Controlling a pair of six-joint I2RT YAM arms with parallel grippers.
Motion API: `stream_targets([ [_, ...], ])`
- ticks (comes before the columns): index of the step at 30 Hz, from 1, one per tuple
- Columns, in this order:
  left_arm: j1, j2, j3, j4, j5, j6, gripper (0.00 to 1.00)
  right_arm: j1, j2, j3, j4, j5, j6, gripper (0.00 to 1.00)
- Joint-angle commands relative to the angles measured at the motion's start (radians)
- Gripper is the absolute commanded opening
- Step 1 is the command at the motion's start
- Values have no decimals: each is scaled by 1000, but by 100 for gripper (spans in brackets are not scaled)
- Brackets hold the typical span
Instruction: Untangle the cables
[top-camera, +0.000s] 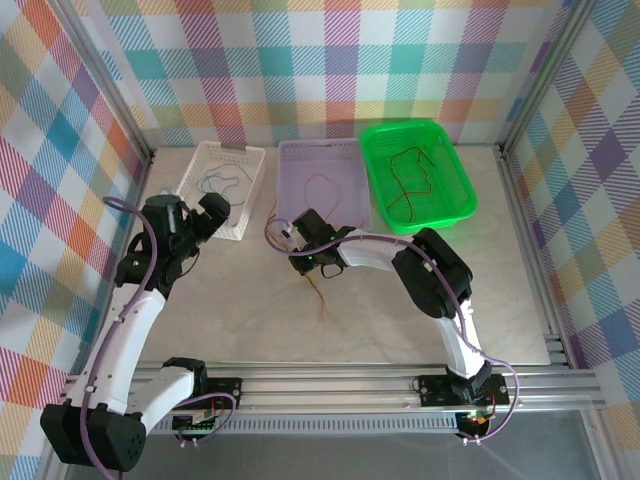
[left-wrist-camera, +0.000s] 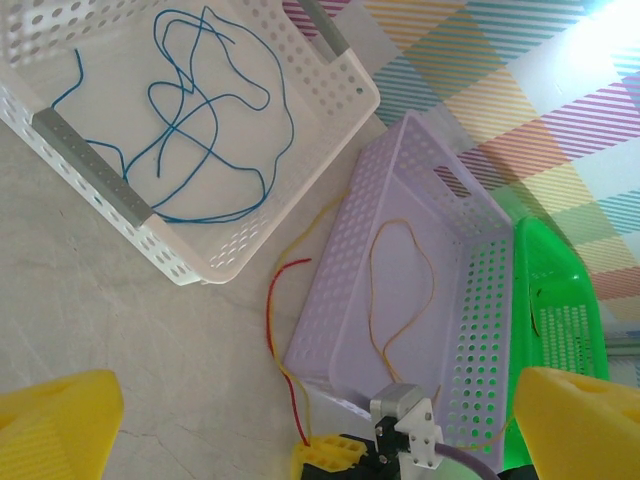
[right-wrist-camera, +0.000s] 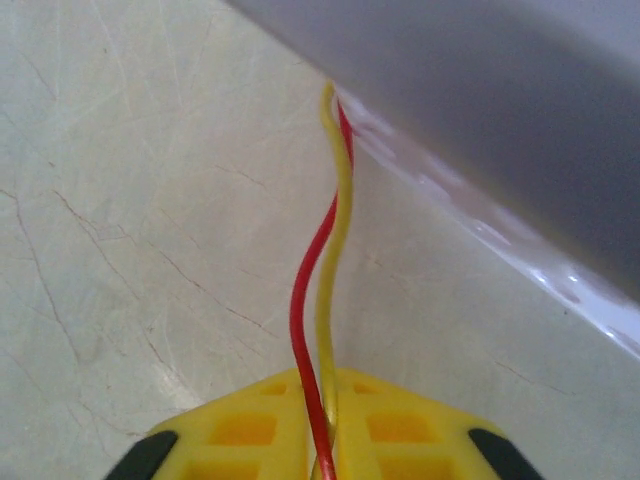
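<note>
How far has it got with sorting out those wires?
Done: a blue cable lies alone in the white basket, an orange cable in the purple basket, a reddish cable in the green basket. In hand: the right gripper pinches the red and yellow cables, twisted together on the table. Left: separating those two.
</note>
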Motion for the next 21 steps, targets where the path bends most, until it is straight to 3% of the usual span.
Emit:
stream_targets([
  [1, -10, -18, -14, 14, -4, -11, 100, -2, -55, -16, 11, -52, -9, 9],
  [6, -15, -28, -20, 12, 1, -19, 100, 7, -133, -56, 13, -121, -20, 0],
  [14, -43, -39, -51, 17, 39, -57, 99, 8, -299, -119, 4, -315, -23, 0],
  [21, -126, -43, -76, 21, 43, -87, 93, 7, -430, -159, 8, -416, -20, 0],
])
